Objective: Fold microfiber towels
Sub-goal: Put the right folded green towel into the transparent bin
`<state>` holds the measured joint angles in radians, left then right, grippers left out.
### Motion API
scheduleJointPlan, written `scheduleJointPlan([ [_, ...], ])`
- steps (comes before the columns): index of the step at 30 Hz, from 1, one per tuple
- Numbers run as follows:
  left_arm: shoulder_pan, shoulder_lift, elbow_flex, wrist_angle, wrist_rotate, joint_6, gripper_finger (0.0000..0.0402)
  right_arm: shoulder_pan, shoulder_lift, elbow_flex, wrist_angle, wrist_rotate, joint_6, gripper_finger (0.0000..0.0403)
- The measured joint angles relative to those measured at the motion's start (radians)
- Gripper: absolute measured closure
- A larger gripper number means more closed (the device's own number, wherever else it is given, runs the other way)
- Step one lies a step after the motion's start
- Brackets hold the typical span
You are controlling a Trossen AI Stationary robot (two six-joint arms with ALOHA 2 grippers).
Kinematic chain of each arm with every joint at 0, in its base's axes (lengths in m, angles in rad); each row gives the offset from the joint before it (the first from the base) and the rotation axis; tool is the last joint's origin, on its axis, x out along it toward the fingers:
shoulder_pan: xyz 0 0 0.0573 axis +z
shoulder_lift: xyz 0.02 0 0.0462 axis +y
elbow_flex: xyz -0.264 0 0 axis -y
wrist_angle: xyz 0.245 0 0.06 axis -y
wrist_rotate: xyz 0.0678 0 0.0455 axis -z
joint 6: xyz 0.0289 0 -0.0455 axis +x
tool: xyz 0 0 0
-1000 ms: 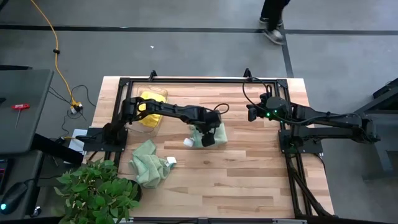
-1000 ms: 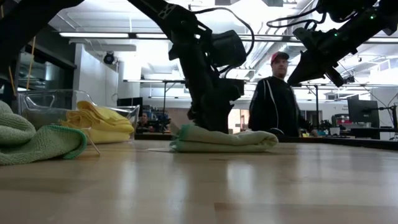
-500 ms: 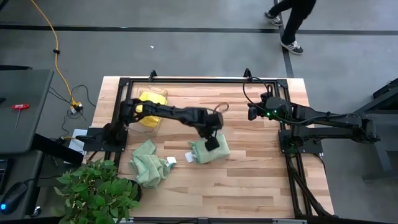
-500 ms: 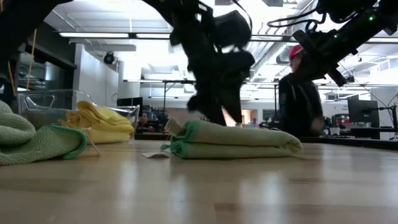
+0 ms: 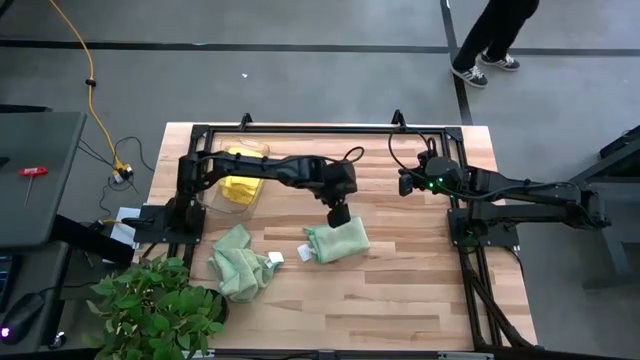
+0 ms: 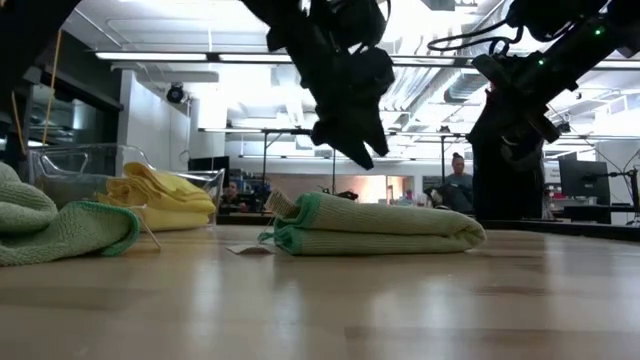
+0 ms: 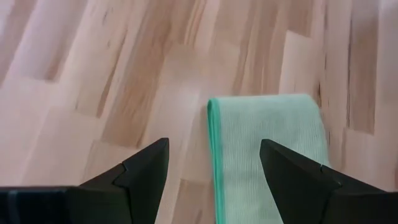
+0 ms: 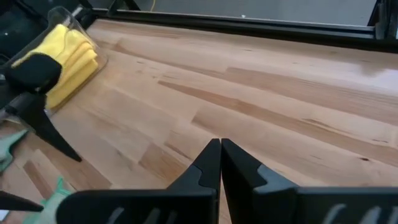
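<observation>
A pale green microfiber towel (image 5: 337, 241) lies folded flat on the wooden table near its middle; in the low view the folded towel (image 6: 372, 226) shows stacked layers. My left gripper (image 5: 338, 212) hangs open just above its far edge, clear of it, and the left wrist view shows the towel's hemmed edge (image 7: 214, 149) between the spread fingers of that gripper (image 7: 214, 171). A second green towel (image 5: 240, 262) lies crumpled at the near left. Yellow towels (image 5: 240, 175) sit in a clear container. My right gripper (image 5: 405, 183) waits shut at the far right, above the table.
The clear container (image 6: 205, 180) stands at the far left. A leafy plant (image 5: 155, 312) overhangs the near left corner. Bare wood (image 5: 400, 290) lies near and right of the folded towel. A person's legs (image 5: 490, 40) show on the floor beyond the table.
My left gripper, down on the folded green towel, first slid it a little toward the table's near edge. It then rose off the towel and tipped less steeply. The towel stays folded and flat where it was left.
</observation>
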<state>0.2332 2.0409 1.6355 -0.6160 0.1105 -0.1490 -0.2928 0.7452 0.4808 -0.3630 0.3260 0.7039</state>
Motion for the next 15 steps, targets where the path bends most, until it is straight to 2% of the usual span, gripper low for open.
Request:
scheduleJointPlan([
  [4, -0.006, -0.072, -0.17, 0.168, 0.043, -0.032, 0.0161, 0.0, 0.0, 0.0, -0.005, -0.004, 0.006, 0.0399],
  [10, 0.002, -0.317, -0.517, 0.572, 0.023, -0.105, 0.0161, 0.0, 0.001, 0.0, 0.004, -0.005, 0.048, 0.0399],
  [13, 0.006, -0.397, -0.598, 0.65, 0.005, -0.076, 0.0161, 0.0, -0.001, 0.0, 0.014, -0.022, 0.05, 0.0399],
  [15, 0.018, -0.403, -0.609, 0.601, 0.018, -0.035, 0.0161, 0.003, 0.001, 0.0, 0.033, -0.025, 0.068, 0.0399],
])
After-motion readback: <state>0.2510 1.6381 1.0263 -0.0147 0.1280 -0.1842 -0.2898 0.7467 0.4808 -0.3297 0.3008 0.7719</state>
